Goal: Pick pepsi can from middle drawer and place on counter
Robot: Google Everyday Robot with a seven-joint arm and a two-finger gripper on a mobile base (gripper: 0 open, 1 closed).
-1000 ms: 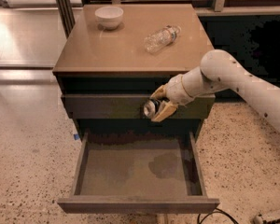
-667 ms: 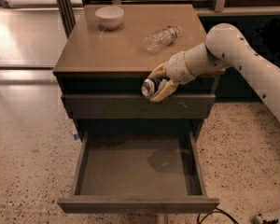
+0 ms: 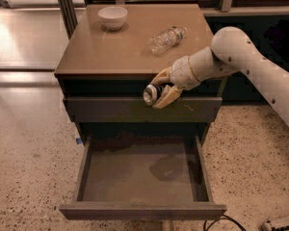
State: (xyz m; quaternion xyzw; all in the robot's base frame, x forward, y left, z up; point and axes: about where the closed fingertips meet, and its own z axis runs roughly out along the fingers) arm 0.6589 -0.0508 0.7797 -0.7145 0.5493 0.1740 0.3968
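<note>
Now the pepsi can (image 3: pixel 151 94) is up in the air, lying on its side with its silver end turned toward the left of the view. It's pinched between the two tan fingers (image 3: pixel 162 75) of the gripper (image 3: pixel 156 87), one finger over the top and one under, closed snugly around the can's body. The can hangs in front of the cabinet's face, just below the front edge of the counter (image 3: pixel 111 52) and level with the closed upper drawer front (image 3: pixel 115 109). It's not touching the counter.

Below it, the middle drawer (image 3: pixel 135 177) is pulled right out toward us, its flat grey floor bare, with the can well above it.

Out from there, the white arm (image 3: pixel 250 61) comes in from the right side, wrist angled down and to the left toward the cabinet. Up on the counter, a clear water bottle (image 3: pixel 167 39) lies on its side near the right back, and a white bowl (image 3: pixel 112 17) sits upright at the back left. A speckled floor (image 3: pixel 29 177) spreads all around.
</note>
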